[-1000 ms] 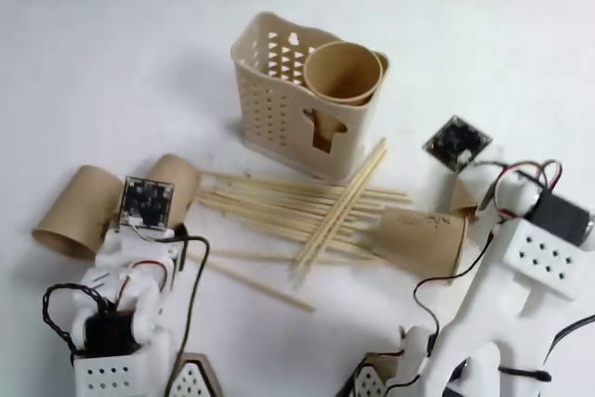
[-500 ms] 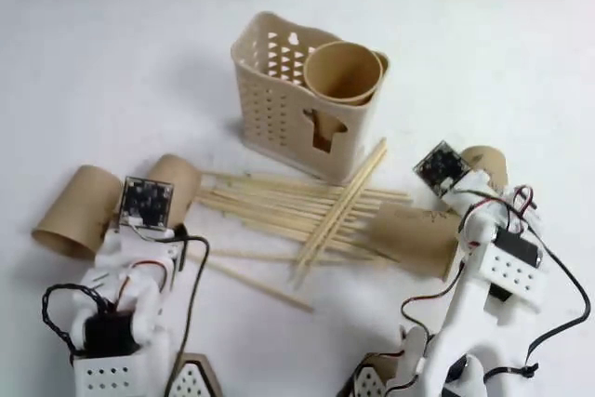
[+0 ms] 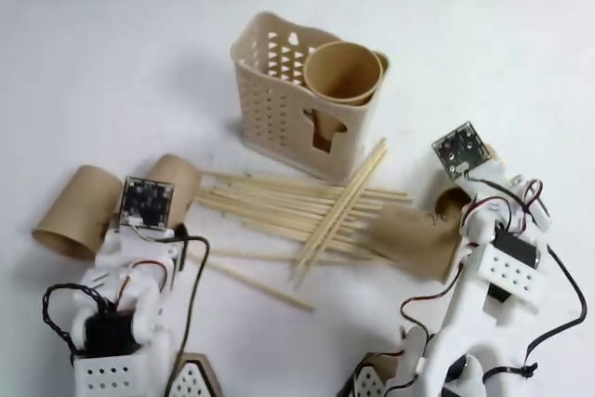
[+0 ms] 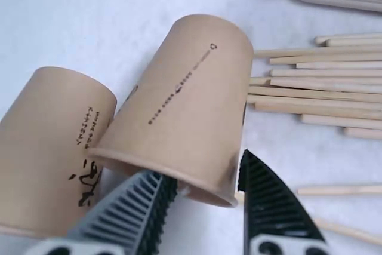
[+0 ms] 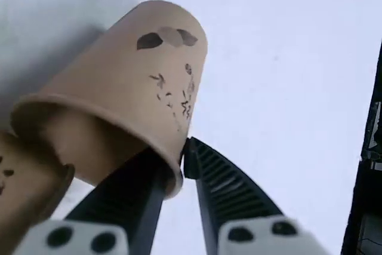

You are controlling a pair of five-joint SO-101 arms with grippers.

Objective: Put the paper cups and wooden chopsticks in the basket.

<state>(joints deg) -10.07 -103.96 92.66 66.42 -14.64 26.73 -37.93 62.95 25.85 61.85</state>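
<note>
Basket point(image 3: 279, 109): cream, perforated, upright at upper centre of the high view, on a white table point(image 3: 112, 72).

Nested cup point(image 3: 342, 72): brown paper, mouth up, inside the basket at its right end.

Chopsticks point(image 3: 279, 204): wooden, a loose pile lying flat just below the basket at frame centre, most running left to right. Two sticks point(image 3: 344, 197), side by side, cross them on a slant, their upper ends near the basket's lower right corner. Another stick point(image 3: 256, 284) lies apart below the pile.

Outer cup point(image 3: 70, 211): on its side at centre left of the frame.

Inner cup point(image 3: 178, 183): on its side just right of the outer cup, its base toward the chopstick ends. In the left wrist view the two cups point(image 4: 48, 141) point(image 4: 185, 111) lie side by side and appear to touch near their rims.

Left gripper point(image 4: 208, 168): jaws spread, at the inner cup's rim with the rim edge between the fingertips, no squeeze visible.

Pinched cup point(image 3: 453, 202): centre right of the frame, right of the chopsticks, mouth toward the arm. Whether it rests on the table cannot be told.

Right gripper point(image 5: 178, 153): jaws pressed onto the pinched cup's point(image 5: 125, 88) rim wall, one finger inside and one outside.

Lying cup point(image 3: 414, 234): on its side between the chopsticks and the pinched cup, close beside the latter.
</note>
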